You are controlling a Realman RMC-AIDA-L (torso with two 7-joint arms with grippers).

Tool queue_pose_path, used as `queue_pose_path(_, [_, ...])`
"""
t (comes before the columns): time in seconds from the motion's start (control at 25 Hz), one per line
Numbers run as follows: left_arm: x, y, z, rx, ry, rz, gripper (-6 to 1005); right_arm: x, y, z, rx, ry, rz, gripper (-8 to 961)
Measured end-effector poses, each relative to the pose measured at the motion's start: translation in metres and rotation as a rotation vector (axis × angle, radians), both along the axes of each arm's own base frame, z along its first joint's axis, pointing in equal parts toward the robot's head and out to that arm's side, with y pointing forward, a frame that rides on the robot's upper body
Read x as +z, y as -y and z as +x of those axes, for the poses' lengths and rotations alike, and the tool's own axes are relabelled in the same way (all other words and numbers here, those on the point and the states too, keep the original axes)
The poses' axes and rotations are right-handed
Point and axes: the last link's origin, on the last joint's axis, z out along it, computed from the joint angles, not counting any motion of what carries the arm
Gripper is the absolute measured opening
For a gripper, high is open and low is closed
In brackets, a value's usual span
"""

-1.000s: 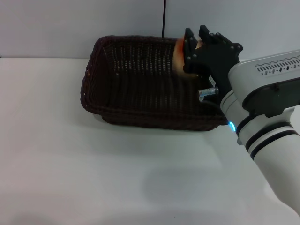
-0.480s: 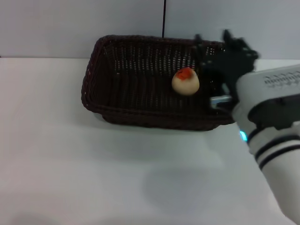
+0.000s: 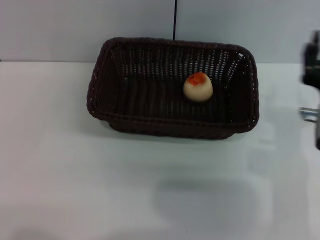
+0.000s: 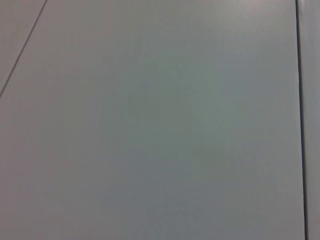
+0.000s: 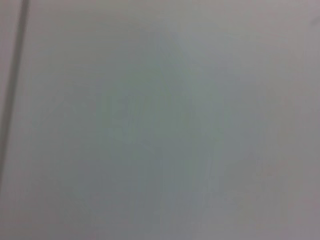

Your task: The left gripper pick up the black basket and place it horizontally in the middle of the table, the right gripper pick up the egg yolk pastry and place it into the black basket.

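Observation:
The black basket (image 3: 125, 100) lies lengthwise across the back middle of the white table (image 3: 100, 190) in the head view. The egg yolk pastry (image 3: 198, 87) sits upright inside it, right of centre, orange top up. My right gripper (image 3: 312, 75) shows only as a blurred black shape with a silver fitting at the right edge, well clear of the basket and empty. My left gripper is out of view. Both wrist views show only a plain grey-white surface.
A grey wall stands behind the table, with a thin dark vertical line (image 3: 175, 20) above the basket. The table stretches bare in front of the basket and to its left.
My right gripper let go of the pastry over the basket; the pastry now rests on the basket floor. The arm pulled back to the right, nearly out of the head view.

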Motion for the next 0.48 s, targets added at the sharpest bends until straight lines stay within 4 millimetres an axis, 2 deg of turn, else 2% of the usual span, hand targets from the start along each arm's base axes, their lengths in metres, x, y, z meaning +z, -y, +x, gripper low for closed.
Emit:
queue_pose_path(0.16, [-0.001, -0.001, -0.001, 0.002, 0.004, -0.004, 513, 0.017, 0.016, 0.017, -0.082, 0.061, 0.165, 562])
queue_pose_path(0.48, [-0.001, -0.002, -0.001, 0.004, 0.005, -0.007, 513, 0.034, 0.032, 0.048, -0.133, 0.112, 0.332, 563])
